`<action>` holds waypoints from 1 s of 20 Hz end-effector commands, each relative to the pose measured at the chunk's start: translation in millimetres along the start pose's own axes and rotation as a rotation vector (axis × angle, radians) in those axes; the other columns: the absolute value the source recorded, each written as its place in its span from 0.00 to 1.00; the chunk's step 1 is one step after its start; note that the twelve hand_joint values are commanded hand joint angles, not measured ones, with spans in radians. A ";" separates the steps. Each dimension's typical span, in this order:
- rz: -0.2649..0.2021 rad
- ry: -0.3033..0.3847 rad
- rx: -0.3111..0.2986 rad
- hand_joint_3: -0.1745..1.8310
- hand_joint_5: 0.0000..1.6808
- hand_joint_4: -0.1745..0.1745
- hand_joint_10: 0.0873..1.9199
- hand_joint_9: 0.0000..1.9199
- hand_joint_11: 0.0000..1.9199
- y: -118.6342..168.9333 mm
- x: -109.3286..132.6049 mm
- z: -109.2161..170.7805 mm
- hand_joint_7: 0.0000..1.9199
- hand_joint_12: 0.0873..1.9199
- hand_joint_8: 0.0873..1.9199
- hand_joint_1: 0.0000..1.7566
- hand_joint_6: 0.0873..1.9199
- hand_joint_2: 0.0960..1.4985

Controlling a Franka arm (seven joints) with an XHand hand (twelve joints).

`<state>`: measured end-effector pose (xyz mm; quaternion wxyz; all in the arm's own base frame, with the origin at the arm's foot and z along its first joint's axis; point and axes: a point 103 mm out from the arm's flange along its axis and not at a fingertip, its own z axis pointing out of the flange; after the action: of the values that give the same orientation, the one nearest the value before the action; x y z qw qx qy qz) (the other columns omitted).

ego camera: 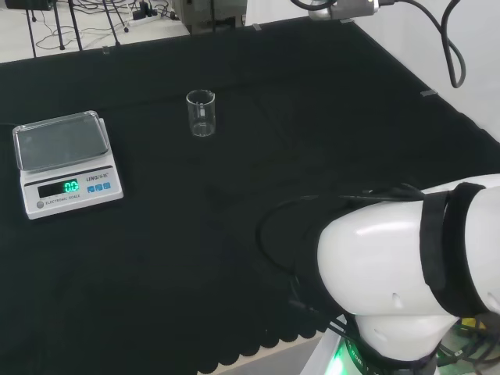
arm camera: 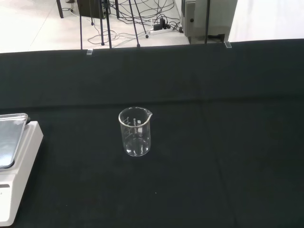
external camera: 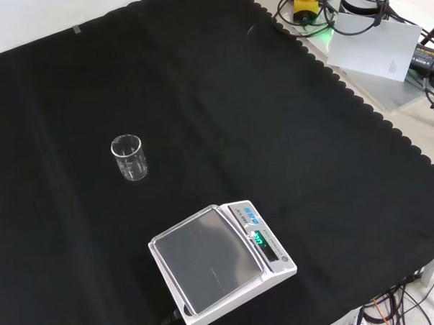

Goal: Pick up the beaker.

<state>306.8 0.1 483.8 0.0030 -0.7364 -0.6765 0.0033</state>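
Beaker (ego camera: 201, 113): upright, seemingly empty, alone on the desk (ego camera: 234, 234), upper centre of the head view, well apart from the scale (ego camera: 66, 162) at left. Fingers: we cannot tell their state. Step: approach, we judge; next, descend to the beaker and close around it.

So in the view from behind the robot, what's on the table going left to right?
Scale → beaker → the robot's own white arm.
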 end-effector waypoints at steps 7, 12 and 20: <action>-0.004 -0.011 0.002 0.26 0.08 0.52 0.43 0.05 0.00 5.2 12.9 2.6 0.05 0.54 0.35 0.33 0.00 0.41; -0.005 -0.015 0.010 0.25 0.08 0.52 0.43 0.05 0.00 8.4 16.1 5.2 0.05 0.54 0.35 0.33 0.00 0.42; -0.014 -0.013 0.021 0.25 0.08 0.52 0.43 0.05 0.00 23.4 11.2 17.8 0.05 0.54 0.34 0.33 0.00 0.42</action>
<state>318.6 10.8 482.2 -0.0015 -0.7335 -0.6796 0.0062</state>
